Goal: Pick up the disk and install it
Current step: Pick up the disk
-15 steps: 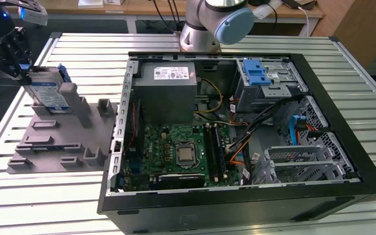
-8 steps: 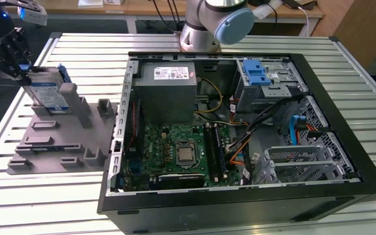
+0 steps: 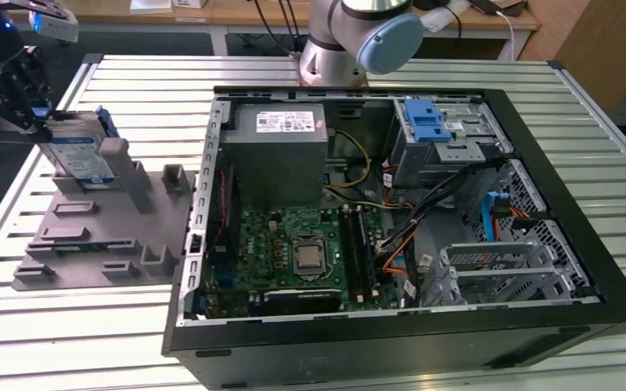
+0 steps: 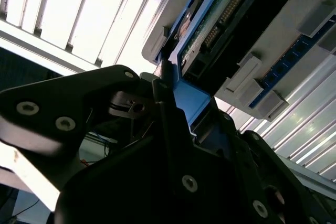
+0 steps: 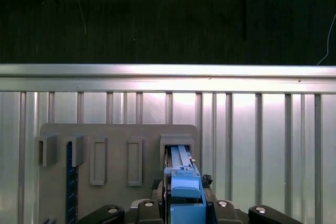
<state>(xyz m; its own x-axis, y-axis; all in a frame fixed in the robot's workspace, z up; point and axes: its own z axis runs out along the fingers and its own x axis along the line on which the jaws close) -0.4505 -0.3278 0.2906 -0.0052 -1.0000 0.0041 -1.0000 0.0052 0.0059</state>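
While your gripper is clamped on the disk by its blue rail, you're at the pick-up step; disk stands upright in the grey fixture, far slot, exterior view's left; lifting calls for a straight pull clear of the slot walls; near-right cage in the open case looks empty.

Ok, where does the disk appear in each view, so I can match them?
Exterior view: the disk stands on edge in the grey holder, at the exterior view's left.
Second wrist view: the disk is edge-on, against the grey holder.
First wrist view: the disk shows its blue edge in a slot of the grey holder.
Shared landmark: the grey holder.
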